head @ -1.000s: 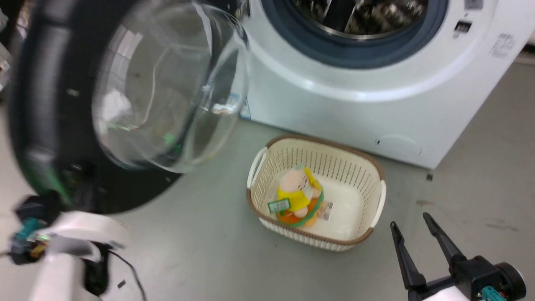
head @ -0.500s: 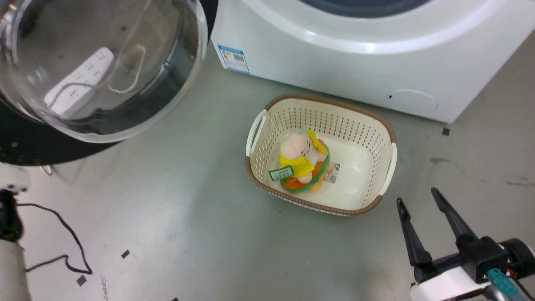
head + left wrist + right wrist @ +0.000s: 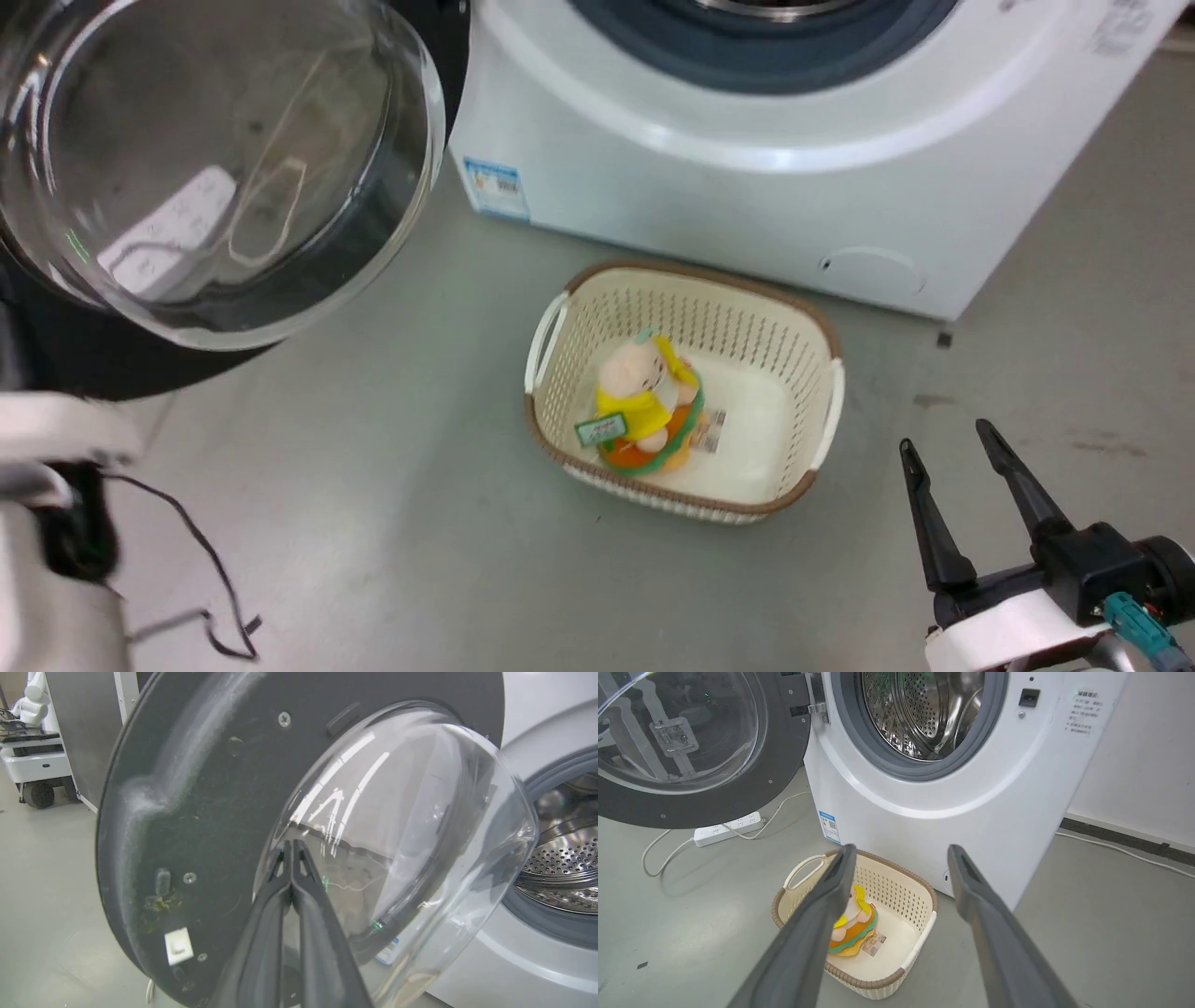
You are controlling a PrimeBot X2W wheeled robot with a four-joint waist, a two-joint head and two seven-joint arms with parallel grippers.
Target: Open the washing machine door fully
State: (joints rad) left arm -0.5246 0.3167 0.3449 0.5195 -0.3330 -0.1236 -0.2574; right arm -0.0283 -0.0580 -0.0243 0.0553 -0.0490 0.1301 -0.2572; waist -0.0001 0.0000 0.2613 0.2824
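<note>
1. big round black-rimmed glass-bowl washing machine door (image 3: 215, 168) hangs wide open left of the white washer (image 3: 747, 196), rim well apart from the cream plastic basket (image 3: 695, 273)
2. left tool (image 3: 292, 843) pinched together, empty, near the glass; right tool (image 3: 944, 436) spread, holding nothing

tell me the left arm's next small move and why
Probably ease the left gripper back from the washing machine door. The door stands swung wide to the side with the drum fully exposed, so little swing looks left. The gripper is shut and aimed at the door's inner side; contact cannot be told.
</note>
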